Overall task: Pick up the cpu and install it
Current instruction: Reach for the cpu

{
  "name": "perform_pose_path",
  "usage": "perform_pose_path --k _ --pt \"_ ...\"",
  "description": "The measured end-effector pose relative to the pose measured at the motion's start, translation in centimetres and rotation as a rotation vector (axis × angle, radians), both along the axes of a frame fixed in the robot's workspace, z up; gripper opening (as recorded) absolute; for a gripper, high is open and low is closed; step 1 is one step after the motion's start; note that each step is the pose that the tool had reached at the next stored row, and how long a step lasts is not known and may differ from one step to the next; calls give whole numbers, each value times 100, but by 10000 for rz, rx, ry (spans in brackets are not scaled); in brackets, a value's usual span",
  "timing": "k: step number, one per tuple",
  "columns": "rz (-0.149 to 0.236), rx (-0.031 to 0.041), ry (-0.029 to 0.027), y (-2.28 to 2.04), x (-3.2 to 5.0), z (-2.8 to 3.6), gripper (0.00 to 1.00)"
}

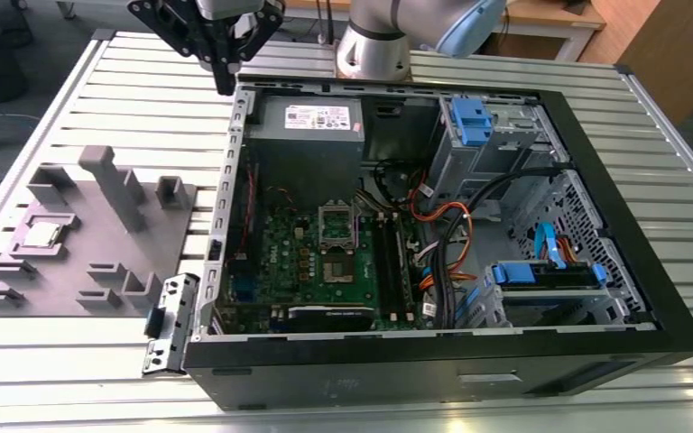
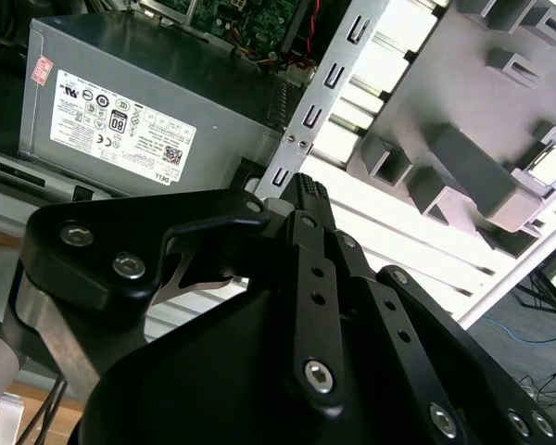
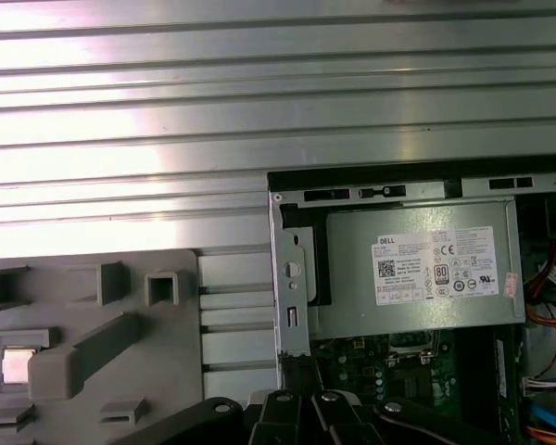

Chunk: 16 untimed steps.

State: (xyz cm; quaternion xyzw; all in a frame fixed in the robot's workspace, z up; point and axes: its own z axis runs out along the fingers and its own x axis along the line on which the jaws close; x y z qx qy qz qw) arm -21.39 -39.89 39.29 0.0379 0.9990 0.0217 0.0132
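Hovering over the slatted table (image 1: 106, 81) by the open computer case's (image 1: 443, 370) power-supply corner, the gripper (image 1: 224, 88) has its fingers pressed together on nothing. In the exterior view the cpu (image 1: 41, 234) lies in a recess of the grey tray (image 1: 64, 271), at about eight o'clock from the gripper and well apart from it. The motherboard's socket (image 1: 338, 225) sits at about five o'clock.

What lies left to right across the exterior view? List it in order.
cpu → end effector → socket → orange cables → blue caddy
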Motion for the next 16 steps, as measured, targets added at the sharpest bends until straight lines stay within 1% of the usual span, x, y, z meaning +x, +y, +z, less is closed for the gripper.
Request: perform_pose_path --k 5,7,16 --pt "1 1 -1 0 -21 -1 11" --pt "0 0 -1 0 -45 -1 11" --pt "-1 0 0 0 -49 -1 11"
